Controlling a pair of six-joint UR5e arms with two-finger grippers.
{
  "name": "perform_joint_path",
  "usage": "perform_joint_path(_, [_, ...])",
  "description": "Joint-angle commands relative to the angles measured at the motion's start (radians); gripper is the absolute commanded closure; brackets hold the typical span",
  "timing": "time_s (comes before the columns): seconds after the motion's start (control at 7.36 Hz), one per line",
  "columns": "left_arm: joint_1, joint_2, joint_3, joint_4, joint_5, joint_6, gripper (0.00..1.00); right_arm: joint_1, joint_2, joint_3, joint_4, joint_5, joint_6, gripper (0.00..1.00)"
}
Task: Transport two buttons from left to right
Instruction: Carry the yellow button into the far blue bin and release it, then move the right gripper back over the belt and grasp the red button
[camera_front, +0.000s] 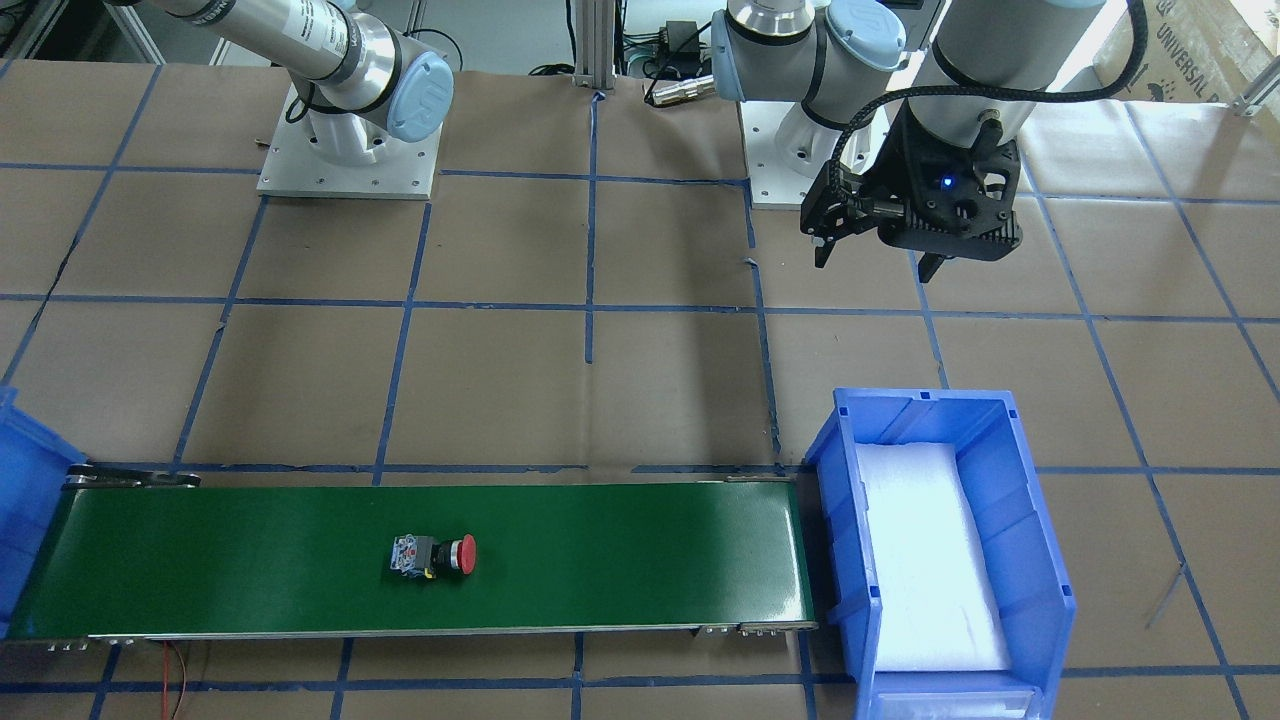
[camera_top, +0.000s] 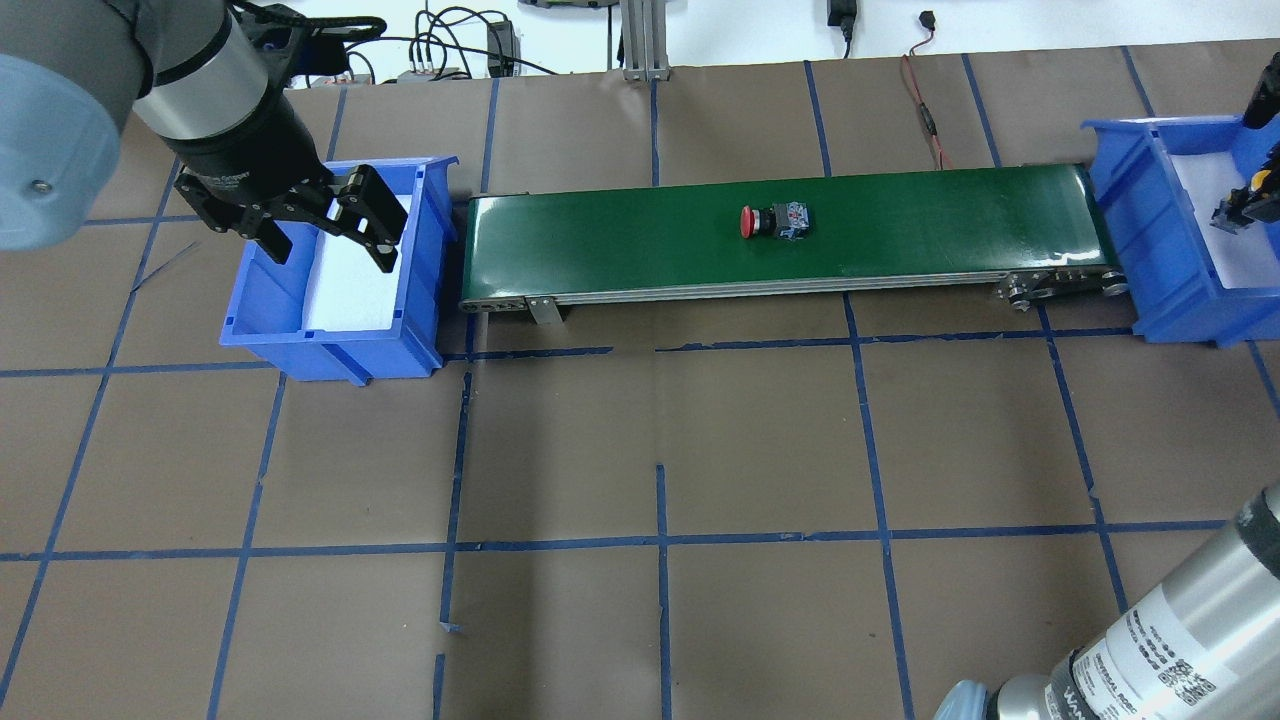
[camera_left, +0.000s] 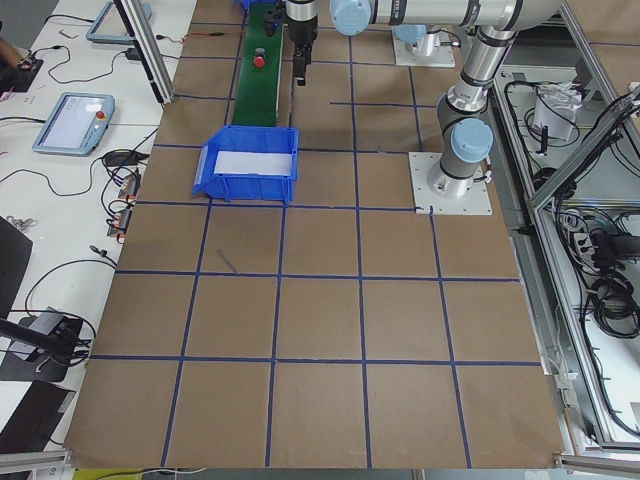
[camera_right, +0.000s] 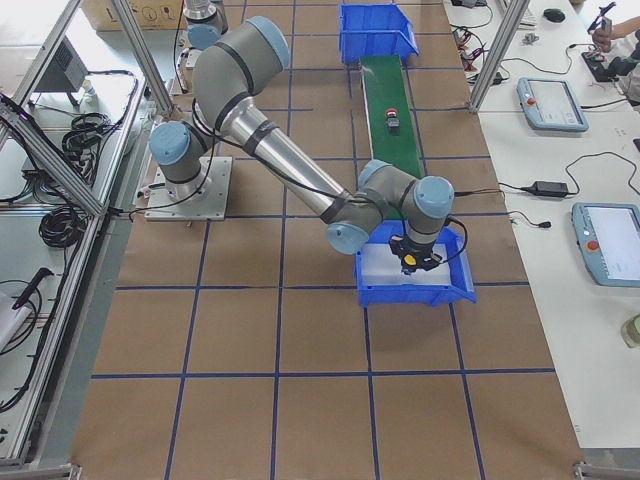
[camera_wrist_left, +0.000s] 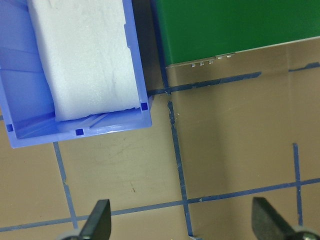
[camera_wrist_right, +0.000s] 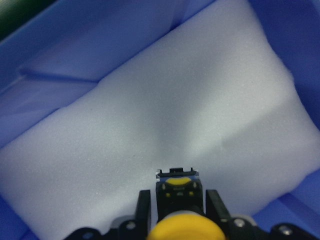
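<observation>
My left claw (camera_top: 332, 250) hangs in the air near the left blue bin (camera_top: 330, 350), on its near side. Its fingers are spread wide and nothing is between them. That bin holds only a white foam pad (camera_wrist_left: 85, 60).

The red-capped button (camera_top: 775, 221) lies on its side on the green belt (camera_top: 620, 240), about midway along it, with its cap towards the left. It is well to the right of my left claw and nothing is touching it.

My right claw (camera_wrist_right: 178, 200) is down over the right blue bin (camera_top: 1180, 290), at the far right end of the belt. Its fingers are opening on both sides of the yellow-capped button (camera_wrist_right: 179, 227), which sits squarely between them. The button's black body points down at the bin's white foam (camera_wrist_right: 200, 100). I cannot tell whether the body touches the foam. The red button is well to the left of this claw.
</observation>
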Motion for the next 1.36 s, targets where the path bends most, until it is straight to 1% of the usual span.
perform_joint_path(0.0, [0.0,-0.002,0.0,0.0,-0.001,-0.001,0.0,0.01,-0.011,-0.034,0.041,0.007,0.013,0.0])
perform_joint_path(0.14, [0.0,-0.001,0.0,0.0,-0.001,-0.001,0.0,0.014,-0.042,-0.114,0.165,0.002,0.045,0.0])
perform_joint_path(0.27, [0.0,-0.001,0.0,0.0,-0.001,0.001,0.0,0.045,-0.086,-0.186,0.327,0.002,0.068,0.0])
perform_joint_path(0.41, [0.0,0.002,-0.001,0.0,-0.001,0.001,0.0,0.107,-0.135,-0.194,0.395,0.002,0.039,0.0])
perform_joint_path(0.68, [0.003,-0.001,0.0,0.0,0.001,0.001,0.0,0.314,-0.181,-0.101,0.407,0.004,-0.024,0.0])
perform_joint_path(0.81, [0.003,0.001,0.0,0.0,-0.001,0.001,0.0,0.391,-0.212,-0.073,0.404,0.005,-0.041,0.0])
perform_joint_path(0.95, [0.001,0.001,0.0,0.0,-0.001,0.001,0.0,0.489,-0.22,-0.052,0.393,0.004,-0.07,0.0])
perform_joint_path(1.09, [0.001,0.001,0.0,0.0,-0.001,0.001,0.0,0.569,-0.212,-0.035,0.353,0.002,-0.102,0.0])
perform_joint_path(1.22, [0.001,0.001,0.0,0.0,-0.001,0.001,0.0,0.582,-0.208,0.005,0.292,0.013,-0.107,0.0])
